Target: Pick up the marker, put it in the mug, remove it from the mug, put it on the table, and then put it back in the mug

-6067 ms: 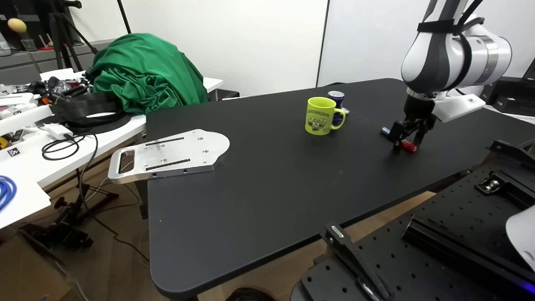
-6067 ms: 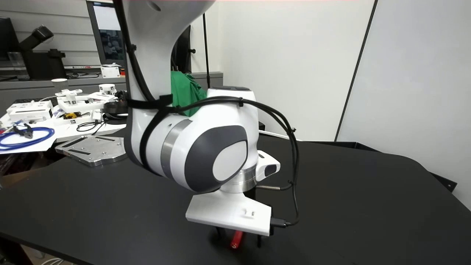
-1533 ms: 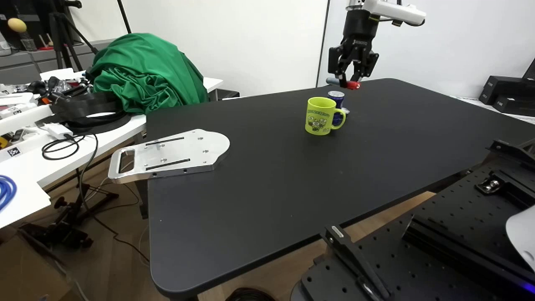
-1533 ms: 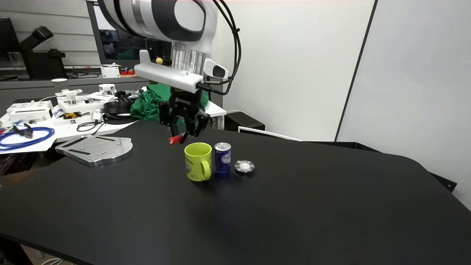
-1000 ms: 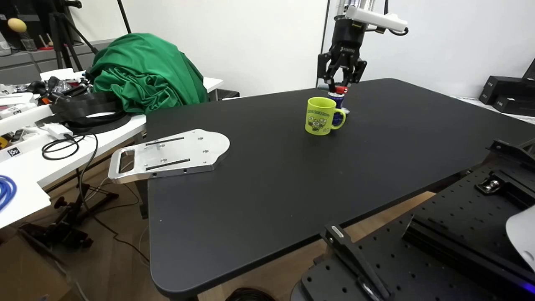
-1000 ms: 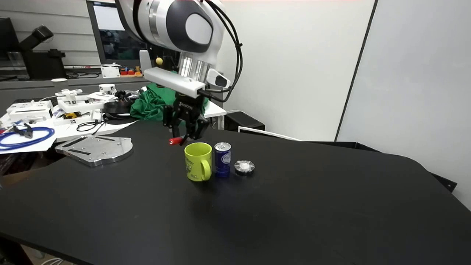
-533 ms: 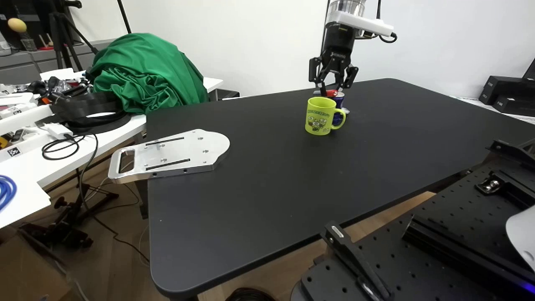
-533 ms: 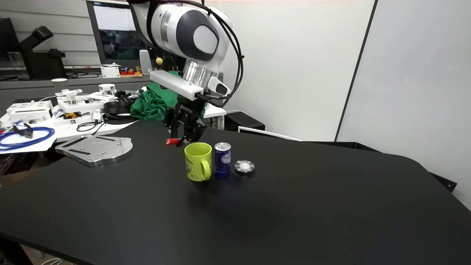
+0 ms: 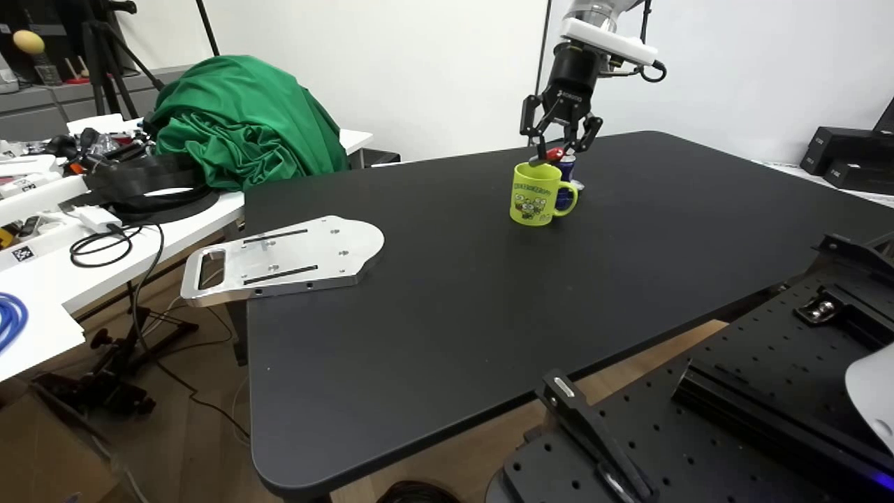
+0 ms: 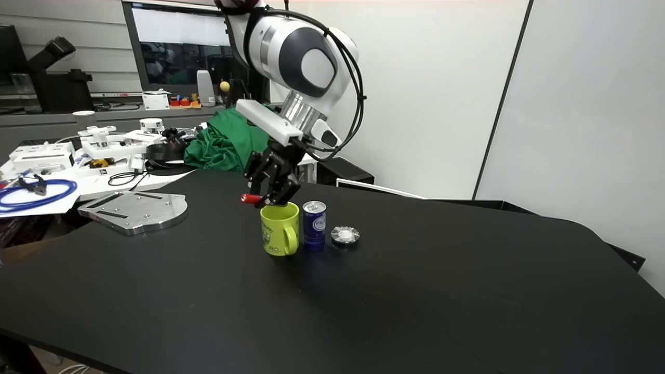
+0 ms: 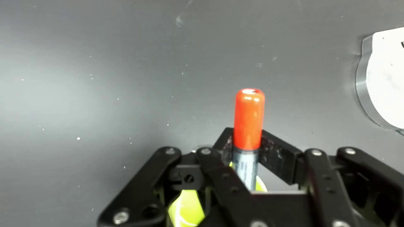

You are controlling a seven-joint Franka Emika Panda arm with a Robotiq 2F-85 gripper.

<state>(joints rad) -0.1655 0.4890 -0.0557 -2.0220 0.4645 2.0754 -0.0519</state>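
Observation:
The marker [image 11: 249, 123], red-capped with a grey body, is pinched between the fingers of my gripper [image 11: 246, 143]. Its grey end slants down over the mouth of the yellow-green mug [image 9: 534, 197], while the red end [image 10: 251, 199] sticks out to the side. Whether the grey end touches the rim I cannot tell. The mug stands upright on the black table [image 9: 419, 314], its handle [image 10: 290, 240] on the side. Beneath the jaws in the wrist view, only patches of the mug [image 11: 187, 209] show; the gripper covers the rest.
Close beside the mug stands a blue can [image 10: 314, 226], with a small round disc [image 10: 345, 236] next to it. A silver metal plate [image 9: 286, 255] overhangs the table's edge. A green cloth [image 9: 244, 126] is heaped on the cluttered white table [image 9: 42, 307].
The marker was lying on the table and is now lifted and carried to the mug. In the last half second the gripper has tilted, dipping the marker's grey end. The mug has stayed put.

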